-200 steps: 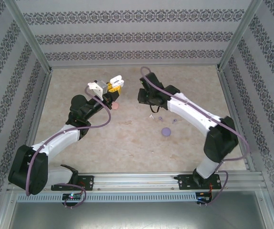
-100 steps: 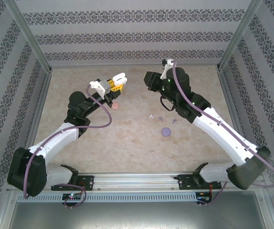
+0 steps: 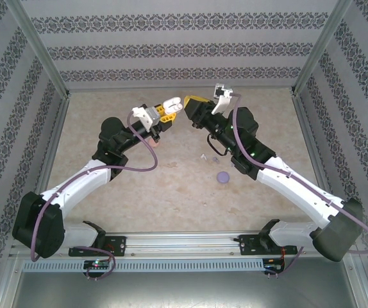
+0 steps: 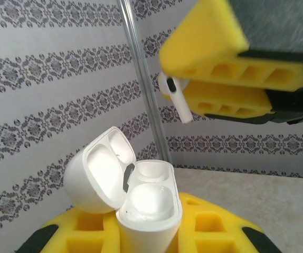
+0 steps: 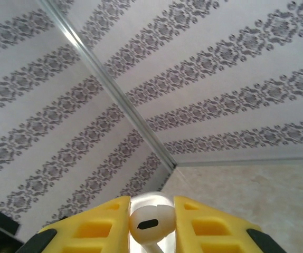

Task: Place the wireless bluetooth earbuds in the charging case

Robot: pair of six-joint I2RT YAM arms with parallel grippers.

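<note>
Your right gripper [image 3: 192, 104] pinches the tiny, likely slippery earbud [image 5: 148, 222] by its head; your left gripper [image 3: 167, 113] clamps the case [image 4: 149, 208].

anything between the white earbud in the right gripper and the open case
Nothing; the left wrist view shows a bare gap from earbud to case.
</note>
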